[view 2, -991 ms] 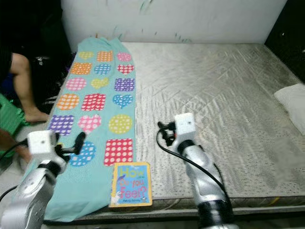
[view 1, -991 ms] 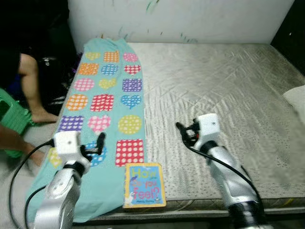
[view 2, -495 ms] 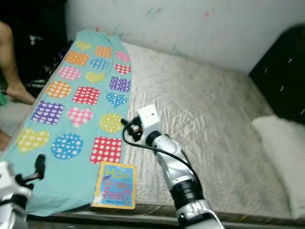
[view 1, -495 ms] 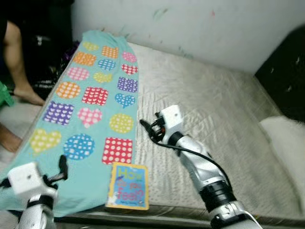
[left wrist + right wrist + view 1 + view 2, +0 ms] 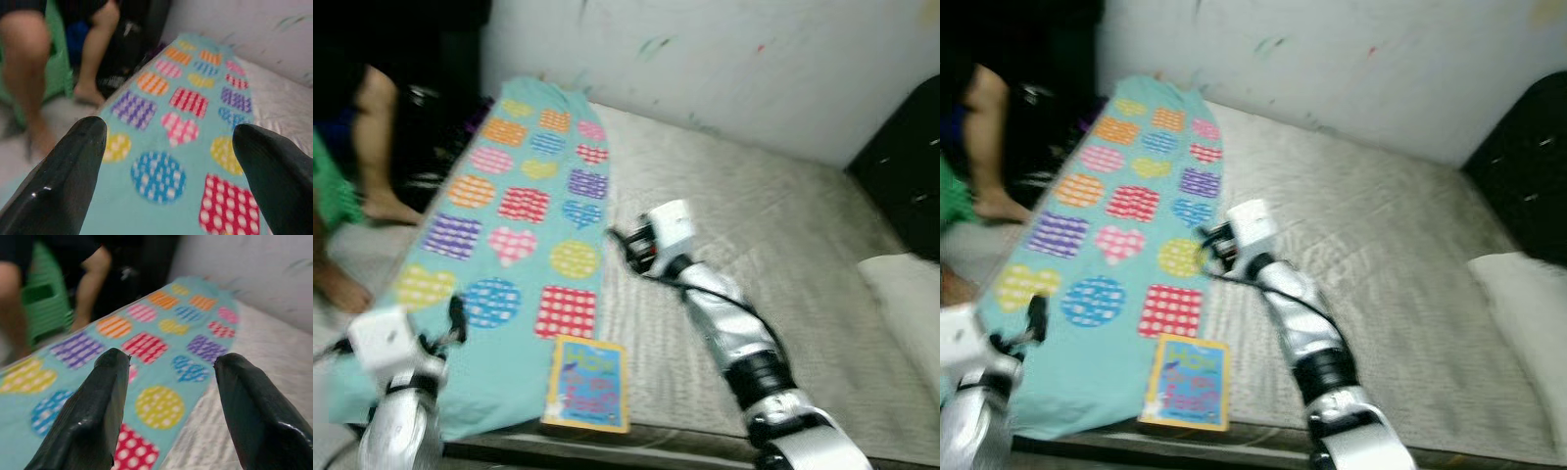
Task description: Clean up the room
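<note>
Book (image 5: 586, 385) lies at bed's (image 5: 783, 245) front edge on the teal blanket (image 5: 514, 264). Right gripper (image 5: 625, 245) hovers over blanket's inner edge, fingers apart. Left gripper (image 5: 456, 318) sits near blanket's front-left corner, also spread wide.

One bare mattress (image 5: 783, 245), one turquoise blanket (image 5: 524, 245) printed with hearts, circles and squares, one children's book (image 5: 587, 384), one white pillow (image 5: 1528, 304), two pincers, one person's legs (image 5: 374, 147).

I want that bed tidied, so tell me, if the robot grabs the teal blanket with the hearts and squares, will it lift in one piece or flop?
The teal blanket lies flat and thin on the mattress, so it probably flops and drapes. The book rests on its near corner and may slide along.
</note>
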{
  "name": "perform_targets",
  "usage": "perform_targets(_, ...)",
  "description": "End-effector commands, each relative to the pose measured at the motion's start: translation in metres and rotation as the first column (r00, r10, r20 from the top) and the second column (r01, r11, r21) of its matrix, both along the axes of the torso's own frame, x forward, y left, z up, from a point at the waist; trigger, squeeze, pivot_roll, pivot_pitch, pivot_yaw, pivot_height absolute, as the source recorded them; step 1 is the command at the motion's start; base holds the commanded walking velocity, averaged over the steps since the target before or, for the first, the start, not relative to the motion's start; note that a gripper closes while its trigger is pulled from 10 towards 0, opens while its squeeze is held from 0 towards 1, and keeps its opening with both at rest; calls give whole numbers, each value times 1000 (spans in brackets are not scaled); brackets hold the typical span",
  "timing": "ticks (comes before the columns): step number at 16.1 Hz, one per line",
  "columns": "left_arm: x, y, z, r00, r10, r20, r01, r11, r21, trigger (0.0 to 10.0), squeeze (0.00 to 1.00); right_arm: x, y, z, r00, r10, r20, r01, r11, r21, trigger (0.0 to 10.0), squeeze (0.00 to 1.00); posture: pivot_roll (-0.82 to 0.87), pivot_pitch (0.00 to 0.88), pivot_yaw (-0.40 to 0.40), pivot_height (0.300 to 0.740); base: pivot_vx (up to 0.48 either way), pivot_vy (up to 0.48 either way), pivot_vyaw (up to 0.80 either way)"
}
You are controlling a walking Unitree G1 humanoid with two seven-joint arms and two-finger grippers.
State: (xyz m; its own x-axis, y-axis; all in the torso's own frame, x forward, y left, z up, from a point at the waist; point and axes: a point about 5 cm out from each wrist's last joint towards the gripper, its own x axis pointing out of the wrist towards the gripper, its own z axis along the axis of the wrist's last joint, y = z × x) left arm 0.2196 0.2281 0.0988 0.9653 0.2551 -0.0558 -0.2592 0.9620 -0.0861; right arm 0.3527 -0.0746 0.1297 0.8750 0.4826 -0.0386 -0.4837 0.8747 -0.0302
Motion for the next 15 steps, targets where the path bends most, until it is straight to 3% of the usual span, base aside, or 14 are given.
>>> perform_targets(1, 10, -10, -6, 998, -59, -20, 59, 998, -14, 10000, 0, 0, -28, 1, 994, -106, 22, 106, 994, 3, 10000, 0, 62, 0, -131, 740, 0, 0, 0)
perform_targets(4, 29, -22, -8, 992, -124, -10, 123, 992, -38, 10000, 0, -5, -65, 3, 967, -246, 65, 247, 969, -6, 10000, 0, -46, 0, -58, 740, 0, 0, 0)
perform_targets(5, 40, -33, -12, 985, -174, -15, 173, 983, -60, 10000, 0, -13, -83, 6, 944, -316, 89, 318, 948, -4, 10000, 0, -90, 0, -23, 740, 0, 0, 0)
perform_targets(6, 44, -39, -11, 980, -198, -11, 197, 978, -69, 10000, 0, -18, -90, 7, 933, -347, 97, 349, 937, -4, 10000, 0, -123, 0, 7, 740, 0, 0, 0)
perform_targets(10, 65, -70, -12, 928, -371, -6, 369, 925, -94, 10000, 0, -43, -133, 8, 832, -539, 134, 544, 839, -6, 10000, 0, -195, 20, 99, 740, 0, 0, 0)
perform_targets(12, 73, -75, -9, 913, -408, 2, 407, 909, -88, 10000, 0, -50, -138, 7, 810, -572, 129, 577, 817, -5, 10000, 0, -210, 21, 126, 740, 0, 0, 0)
perform_targets(15, 77, -70, -8, 911, -412, 8, 411, 908, -79, 10000, 0, -50, -125, 10, 828, -543, 139, 550, 835, -17, 10000, 0, -203, 20, 116, 740, 0, 0, 267)
